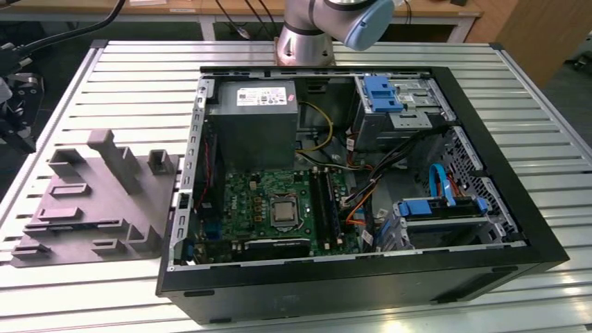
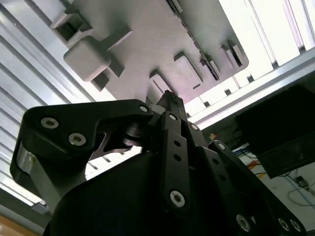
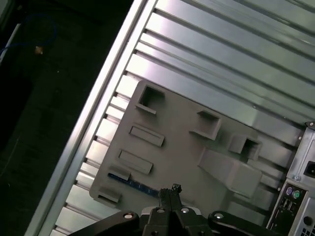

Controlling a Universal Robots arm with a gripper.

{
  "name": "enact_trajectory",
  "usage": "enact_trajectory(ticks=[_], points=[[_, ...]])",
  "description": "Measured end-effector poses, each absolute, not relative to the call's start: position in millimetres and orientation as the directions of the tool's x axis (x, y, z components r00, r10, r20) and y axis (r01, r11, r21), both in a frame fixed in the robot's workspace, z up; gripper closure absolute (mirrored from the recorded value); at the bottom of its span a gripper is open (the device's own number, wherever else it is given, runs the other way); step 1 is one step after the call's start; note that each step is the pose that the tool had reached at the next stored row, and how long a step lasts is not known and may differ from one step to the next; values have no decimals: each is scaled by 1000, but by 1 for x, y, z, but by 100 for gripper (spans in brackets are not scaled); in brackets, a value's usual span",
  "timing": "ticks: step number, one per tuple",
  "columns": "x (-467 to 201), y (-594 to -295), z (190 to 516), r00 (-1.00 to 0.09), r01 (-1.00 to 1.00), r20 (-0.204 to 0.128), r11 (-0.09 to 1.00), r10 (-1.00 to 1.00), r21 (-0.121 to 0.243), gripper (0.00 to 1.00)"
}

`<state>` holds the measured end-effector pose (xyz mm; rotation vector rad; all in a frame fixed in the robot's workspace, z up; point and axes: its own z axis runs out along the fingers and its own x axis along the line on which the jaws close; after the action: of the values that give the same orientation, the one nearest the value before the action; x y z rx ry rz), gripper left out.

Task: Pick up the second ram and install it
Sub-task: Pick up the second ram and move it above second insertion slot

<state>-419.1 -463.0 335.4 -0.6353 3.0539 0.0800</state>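
In the first wrist view the second ram [image 3: 134, 186] shows as a thin dark blue strip standing on edge in a slot of the grey fixture [image 3: 177, 142], close to the fixture's edge. My gripper [image 3: 170, 191] hangs high above the fixture, beside one end of that strip and well clear of it. Its two black fingertips [image 3: 175, 190] are pressed together with nothing between them. In the second wrist view the gripper [image 2: 170, 99] is seen from the side, over the fixture [image 2: 147, 34]. The exterior view shows the fixture [image 1: 93, 201] lying at the left of the open computer case [image 1: 361, 277].
The green motherboard [image 1: 268, 201] with its long black slots [image 1: 324, 198] lies inside the case, below the grey power supply [image 1: 251, 125]. Blue drive brackets [image 1: 381, 94] and cables fill the case's right side. Everything rests on a ribbed metal table [image 1: 138, 90]. The case's rear ports [image 3: 295, 196] are beside the fixture.
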Motion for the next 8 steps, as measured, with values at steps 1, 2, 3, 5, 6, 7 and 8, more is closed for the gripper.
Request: enact_trajectory(ticks=[1,2,3,5,6,7,8], points=[[-419,-463,335,-910,-415,-31,908,-414,46,90],[-419,-463,335,-902,-432,-31,901,-431,46,90],[-419,-463,335,-894,-448,-31,893,-447,46,90],[-419,-463,335,-877,-481,-31,876,-480,46,90],[-419,-463,335,-868,-496,-31,867,-495,46,90],[-419,-463,334,-859,-512,-31,858,-511,46,90],[-419,-463,334,-850,-527,-31,849,-526,46,90]])
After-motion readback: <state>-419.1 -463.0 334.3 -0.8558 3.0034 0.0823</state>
